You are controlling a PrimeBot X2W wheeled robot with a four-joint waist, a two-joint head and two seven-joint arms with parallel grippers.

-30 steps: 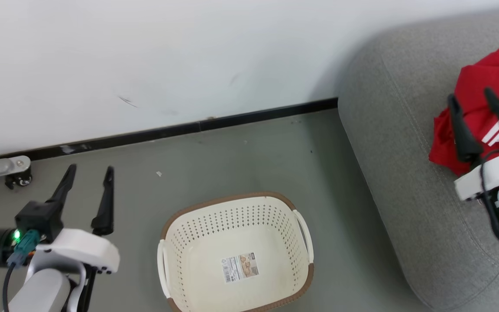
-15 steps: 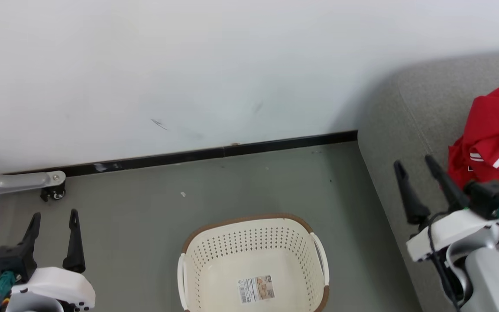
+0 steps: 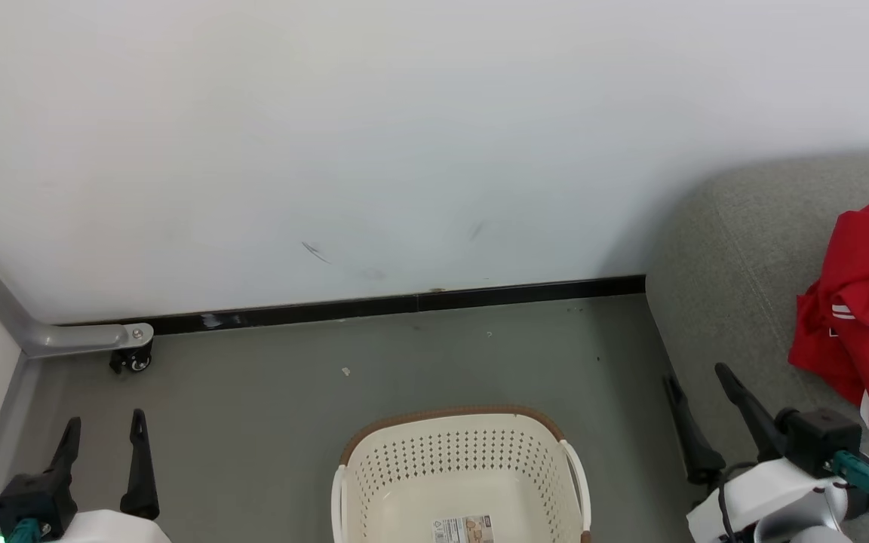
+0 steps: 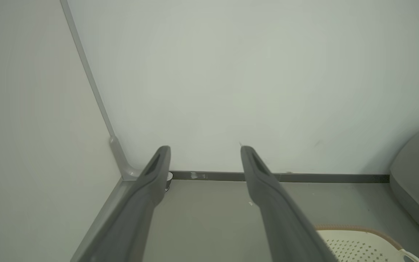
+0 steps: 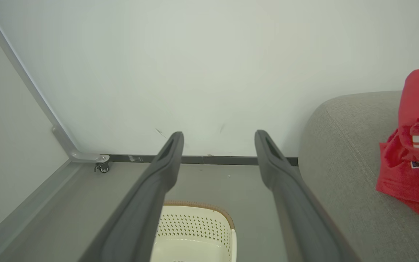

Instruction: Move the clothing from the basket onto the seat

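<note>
**Basket standing bare, red clothing lying on the seat**

The basket (image 3: 451, 415) is standing on the grey floor (image 3: 291, 422), its perforated cream walls and the label sticker (image 3: 465, 530) on its bottom showing uncovered. To the right of the basket the grey seat (image 3: 736, 249) is rising from the floor. The red clothing (image 3: 868, 324) is lying bunched on it, white stripes showing, well apart from the basket and beyond its right handle.

The right gripper (image 3: 695, 375) is hovering just to the right of the basket, over the seat's near edge. Its two dark fingers are standing wide apart and holding nothing, and the clothing is lying further right, untouched. The left gripper (image 3: 104, 419) is hanging well to the left of the basket above the floor, its fingers likewise spread apart and gripping nothing.

Behind the basket a black baseboard (image 3: 404, 304) is running along the foot of the white wall (image 3: 404, 136). Far to the basket's rear left a small caster wheel (image 3: 133, 360) is sitting under a grey metal bar (image 3: 65, 339).
</note>
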